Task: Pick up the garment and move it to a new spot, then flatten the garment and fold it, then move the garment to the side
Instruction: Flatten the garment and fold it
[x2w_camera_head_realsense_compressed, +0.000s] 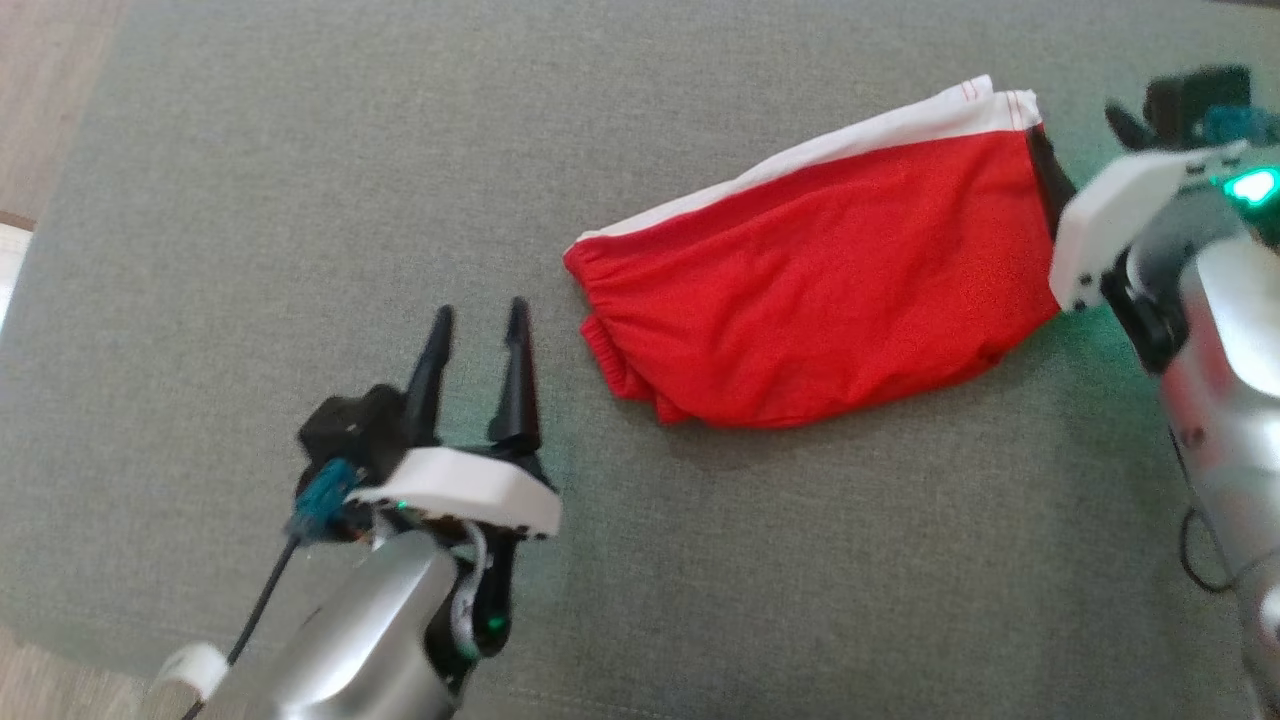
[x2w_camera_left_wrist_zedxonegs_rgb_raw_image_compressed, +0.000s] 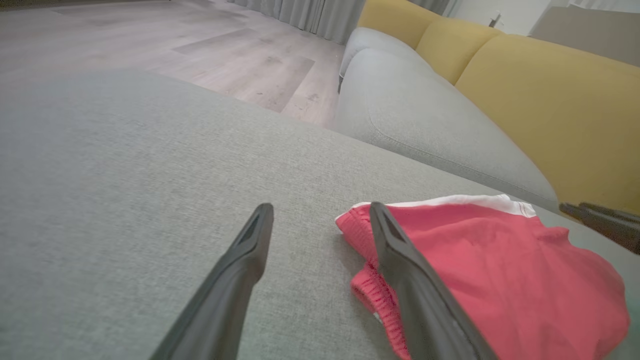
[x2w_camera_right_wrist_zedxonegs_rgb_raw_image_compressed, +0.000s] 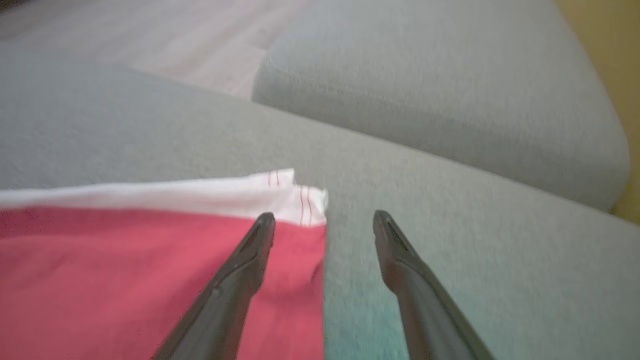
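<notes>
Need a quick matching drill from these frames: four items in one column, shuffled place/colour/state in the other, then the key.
Column 1
1. left gripper
2. right gripper
3. garment
4. sofa backrest

Column 2
A. yellow
B. open, at the garment's white-hemmed end
C. red, lying ungripped on the grey cushion
D. open, beside the garment's elastic waistband end

Pairs: 1-D, 2-B, 3-C, 4-A
</notes>
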